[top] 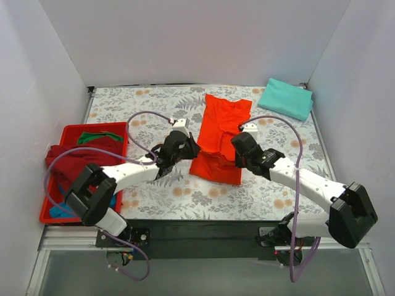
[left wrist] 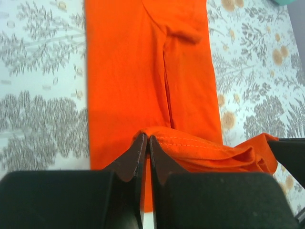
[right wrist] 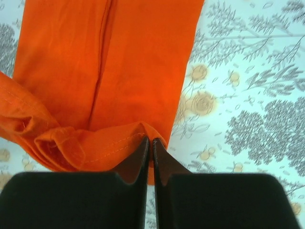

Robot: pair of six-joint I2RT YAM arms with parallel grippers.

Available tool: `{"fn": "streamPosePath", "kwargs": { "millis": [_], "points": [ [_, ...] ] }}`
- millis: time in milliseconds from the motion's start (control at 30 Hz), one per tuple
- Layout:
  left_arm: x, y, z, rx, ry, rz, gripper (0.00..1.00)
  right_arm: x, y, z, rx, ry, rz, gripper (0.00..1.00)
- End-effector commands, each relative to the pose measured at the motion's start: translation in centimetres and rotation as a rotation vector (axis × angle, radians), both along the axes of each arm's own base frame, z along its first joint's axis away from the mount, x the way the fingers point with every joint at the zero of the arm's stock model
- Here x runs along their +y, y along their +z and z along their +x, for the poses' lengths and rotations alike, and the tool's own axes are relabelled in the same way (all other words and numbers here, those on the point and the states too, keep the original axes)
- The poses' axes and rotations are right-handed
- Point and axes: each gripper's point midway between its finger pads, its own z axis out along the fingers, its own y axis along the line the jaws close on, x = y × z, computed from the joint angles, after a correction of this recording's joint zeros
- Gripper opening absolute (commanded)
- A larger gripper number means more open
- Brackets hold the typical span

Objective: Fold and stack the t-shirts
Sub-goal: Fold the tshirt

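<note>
The orange-red t-shirt [top: 221, 132] lies lengthwise in the middle of the table, folded into a narrow strip. My left gripper [top: 185, 150] is shut on the left corner of its near hem [left wrist: 190, 145], lifted off the cloth below. My right gripper [top: 237, 152] is shut on the right corner of the same hem [right wrist: 102, 145]. The hem sags between the two grippers. A folded mint-teal t-shirt [top: 286, 98] lies at the far right corner. Maroon [top: 77, 156], green [top: 92, 137] and blue [top: 62, 209] shirts are heaped in the red tray [top: 73, 129] at the left.
The table has a floral cloth [top: 154, 105]. White walls close it in at the back and both sides. The tray stands against the left wall. Purple cables loop over both arms.
</note>
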Motion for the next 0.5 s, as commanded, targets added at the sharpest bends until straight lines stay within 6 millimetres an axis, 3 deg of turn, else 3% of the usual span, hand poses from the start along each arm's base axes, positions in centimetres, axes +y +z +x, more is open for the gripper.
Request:
{"fn": "streamPosePath", "kwargs": {
  "millis": [0, 200, 467],
  "points": [
    [-1.2, 2.6, 3.6, -0.087, -0.050, -0.056, 0.00, 0.6, 2.9, 4.4, -0.099, 0.012, 0.037, 0.09],
    [-2.1, 1.4, 8.6, -0.090, -0.070, -0.035, 0.00, -0.5, 2.9, 9.3, -0.095, -0.009, 0.039, 0.09],
    [-2.4, -2.0, 13.1, -0.042, -0.114, -0.022, 0.00, -1.1, -0.2, 13.5, -0.023, -0.018, 0.036, 0.09]
  ]
}}
